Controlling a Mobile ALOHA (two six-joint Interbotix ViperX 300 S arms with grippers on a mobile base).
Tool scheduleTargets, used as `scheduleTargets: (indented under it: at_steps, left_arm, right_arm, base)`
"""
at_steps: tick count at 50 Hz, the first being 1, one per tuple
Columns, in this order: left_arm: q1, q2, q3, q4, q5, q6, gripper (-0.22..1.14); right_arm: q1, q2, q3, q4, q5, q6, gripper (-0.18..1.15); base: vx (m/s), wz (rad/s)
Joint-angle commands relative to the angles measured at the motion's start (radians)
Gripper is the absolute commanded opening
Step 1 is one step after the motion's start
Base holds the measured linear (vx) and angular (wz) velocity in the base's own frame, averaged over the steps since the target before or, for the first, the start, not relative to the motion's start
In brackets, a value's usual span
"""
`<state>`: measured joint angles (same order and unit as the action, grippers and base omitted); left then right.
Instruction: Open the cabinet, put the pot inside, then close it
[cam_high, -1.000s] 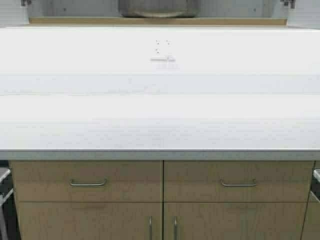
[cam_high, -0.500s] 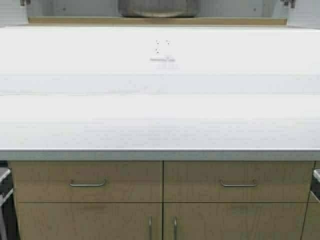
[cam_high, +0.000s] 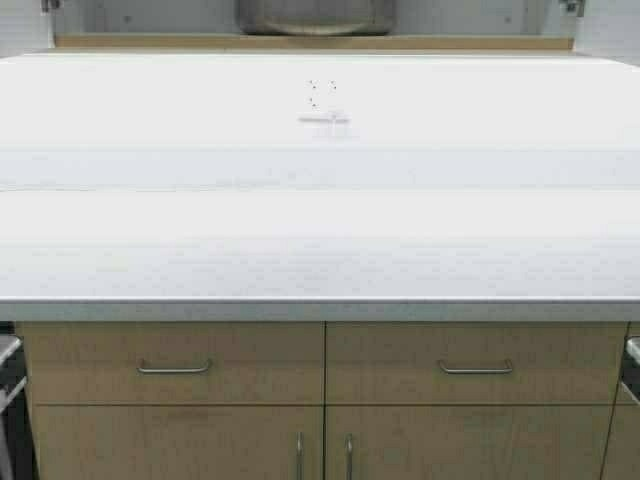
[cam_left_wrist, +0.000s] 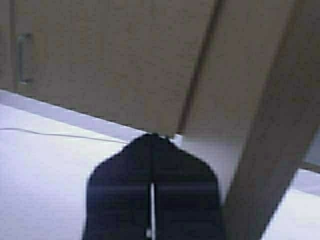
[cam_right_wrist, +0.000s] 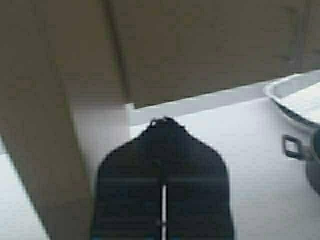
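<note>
Pot (cam_high: 316, 15) sits already inside the cabinet (cam_high: 310, 42), seen in the high view beyond the far edge of the white countertop (cam_high: 320, 240), about midway between its far corners, resting on the cabinet's floor above the wood-toned bottom lip. Compared with a second ago, almost nothing differs in that view: the small marks on the wall behind the countertop sit a touch differently (a slight nudge of the robot's base or camera, I judge, rather than anything on the counter moving), and the pot keeps its place. So the placing step looks done and only the closing remains.

Neither arm shows in the high view. In the left wrist view the left gripper (cam_left_wrist: 151, 145) has its dark fingers pressed together on nothing, tips right at the lower edge of a beige door (cam_left_wrist: 110, 65), with a slim handle (cam_left_wrist: 22, 57) visible farther along. In the right wrist view the right gripper (cam_right_wrist: 164, 125) is likewise closed and empty, tips near the lower edge of the other door (cam_right_wrist: 210, 45); the pot's rim and a grey loop handle (cam_right_wrist: 294, 148) show off to one side. Both doors appear swung out, so each arm seems poised to push its door shut; whether the tips actually touch the wood I cannot tell.
</note>
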<state>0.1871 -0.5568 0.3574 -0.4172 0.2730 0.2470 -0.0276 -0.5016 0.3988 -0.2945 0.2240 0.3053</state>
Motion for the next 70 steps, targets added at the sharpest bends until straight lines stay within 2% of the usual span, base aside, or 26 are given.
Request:
scheduleTargets:
  at_steps: [1, 6, 15, 23, 32, 40, 45, 60, 70]
  left_arm:
    - [-0.253, -0.044, 0.026, -0.006, -0.041, -0.014, 0.04]
    - [-0.258, -0.107, 0.075, -0.012, -0.087, -0.034, 0.04]
    - [-0.275, -0.219, 0.166, -0.012, -0.021, -0.04, 0.04]
    - [-0.413, -0.23, 0.219, -0.006, -0.009, -0.028, 0.04]
    - [-0.545, -0.094, 0.175, -0.005, -0.052, 0.02, 0.04]
    - [-0.549, 0.071, 0.08, -0.005, -0.074, 0.031, 0.04]
    - [-0.549, 0.074, 0.074, -0.005, -0.075, 0.04, 0.04]
    - [-0.552, -0.161, 0.276, -0.003, -0.074, 0.048, 0.04]
    - [-0.552, -0.213, 0.331, -0.005, -0.078, 0.055, 0.04]
  right_arm:
    - [0.262, -0.034, -0.009, -0.018, -0.017, -0.002, 0.07]
    - [0.287, -0.064, -0.002, -0.014, -0.015, 0.018, 0.07]
    - [0.328, -0.156, 0.078, -0.014, -0.014, 0.029, 0.07]
    - [0.446, -0.196, 0.173, -0.014, -0.014, 0.035, 0.07]
    - [0.548, -0.202, 0.259, -0.011, -0.014, 0.063, 0.07]
    - [0.561, -0.209, 0.279, -0.009, -0.006, 0.072, 0.07]
    - [0.563, -0.238, 0.288, -0.009, 0.014, 0.063, 0.07]
    - [0.561, -0.305, 0.319, -0.011, 0.043, 0.063, 0.07]
    - [0.561, -0.233, 0.262, -0.021, 0.037, 0.06, 0.07]
  base:
    - [0.0, 0.0]
    - [0.0, 0.0]
    - [0.0, 0.0]
    - [0.01, -0.01]
    - [0.01, -0.01]
    - [0.05, 0.0]
    - [0.09, -0.01]
    - [0.18, -0.02]
    - [0.2, 0.06]
